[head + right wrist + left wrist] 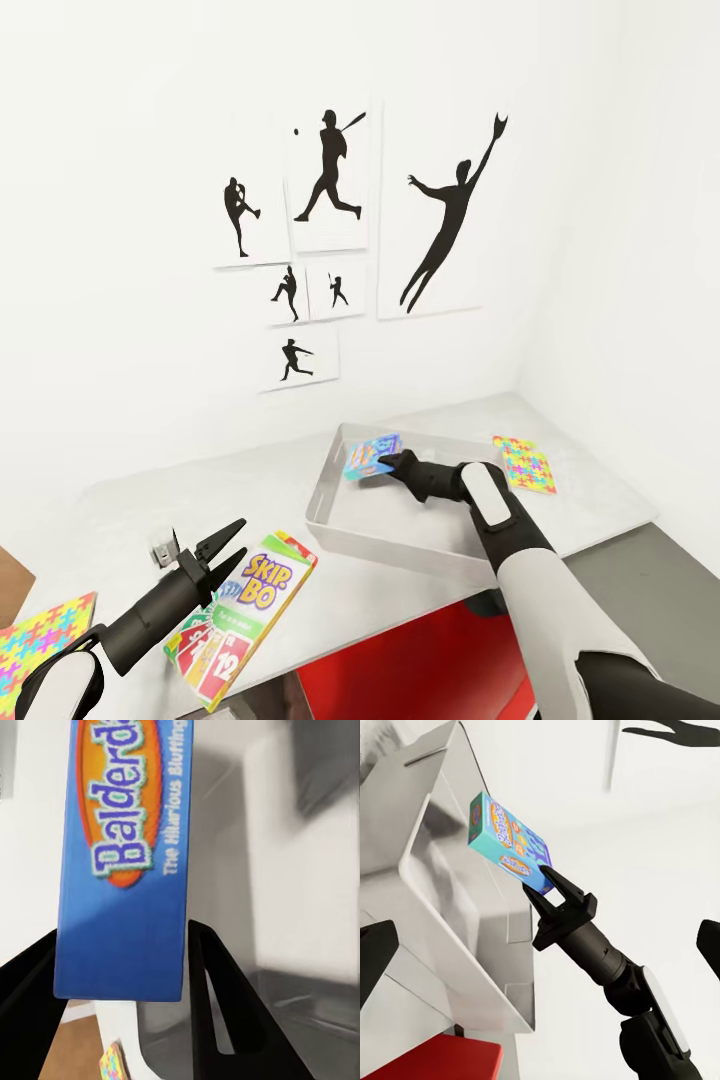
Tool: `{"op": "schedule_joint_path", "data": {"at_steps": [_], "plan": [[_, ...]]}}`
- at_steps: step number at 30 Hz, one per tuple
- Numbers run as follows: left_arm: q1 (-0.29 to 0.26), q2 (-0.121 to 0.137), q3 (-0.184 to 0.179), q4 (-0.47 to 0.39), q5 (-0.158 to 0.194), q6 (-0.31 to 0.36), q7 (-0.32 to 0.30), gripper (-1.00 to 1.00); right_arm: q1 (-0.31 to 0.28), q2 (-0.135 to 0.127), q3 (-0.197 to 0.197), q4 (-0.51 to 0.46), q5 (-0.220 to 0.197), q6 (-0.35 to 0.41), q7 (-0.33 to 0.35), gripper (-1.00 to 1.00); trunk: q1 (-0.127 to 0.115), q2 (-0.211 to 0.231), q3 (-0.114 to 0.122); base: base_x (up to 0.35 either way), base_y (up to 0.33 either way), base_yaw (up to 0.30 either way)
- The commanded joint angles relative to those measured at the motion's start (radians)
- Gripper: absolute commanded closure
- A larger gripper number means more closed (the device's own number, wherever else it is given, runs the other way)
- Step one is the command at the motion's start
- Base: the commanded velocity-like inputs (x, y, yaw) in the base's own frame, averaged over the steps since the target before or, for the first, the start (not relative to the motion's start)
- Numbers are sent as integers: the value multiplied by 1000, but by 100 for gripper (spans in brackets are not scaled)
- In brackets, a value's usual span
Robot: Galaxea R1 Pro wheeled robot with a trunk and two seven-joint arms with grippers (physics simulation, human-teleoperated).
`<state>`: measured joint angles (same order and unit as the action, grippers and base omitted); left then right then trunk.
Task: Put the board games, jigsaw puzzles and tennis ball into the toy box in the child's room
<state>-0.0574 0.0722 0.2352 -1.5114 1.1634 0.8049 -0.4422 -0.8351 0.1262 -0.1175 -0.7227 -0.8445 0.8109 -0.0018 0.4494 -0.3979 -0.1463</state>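
Note:
My right gripper is shut on a blue board game with "Balderdash" on its face. It holds the game tilted over the light grey toy box on the table. The left wrist view has the same game pinched at one end by the right gripper above the toy box. My left gripper is open with nothing between its fingers. It hovers just left of the Skip-Bo board game at the table's front edge. One jigsaw puzzle lies right of the toy box, another at the far left.
White walls meet in a corner behind the table; black baseball silhouette posters hang above it. A red object sits below the table's front edge. A small grey item stands on the table by my left gripper.

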Motion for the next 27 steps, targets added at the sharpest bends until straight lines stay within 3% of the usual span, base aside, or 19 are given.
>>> {"op": "schedule_joint_path", "data": {"at_steps": [1,13,27], "plan": [[-1,0,1,0,2,7,-1,-100,-1,1,-8,0,0,5,0,100,1,-2,-2,0,0,2],[-1,0,2,0,1,7,-1,-100,-3,-2,-19,0,2,0,-1,100,1,-2,-4,0,0,0],[-1,0,2,0,2,7,-1,-100,-4,0,-18,0,1,-1,-1,100,1,-2,-23,0,0,0]]}}
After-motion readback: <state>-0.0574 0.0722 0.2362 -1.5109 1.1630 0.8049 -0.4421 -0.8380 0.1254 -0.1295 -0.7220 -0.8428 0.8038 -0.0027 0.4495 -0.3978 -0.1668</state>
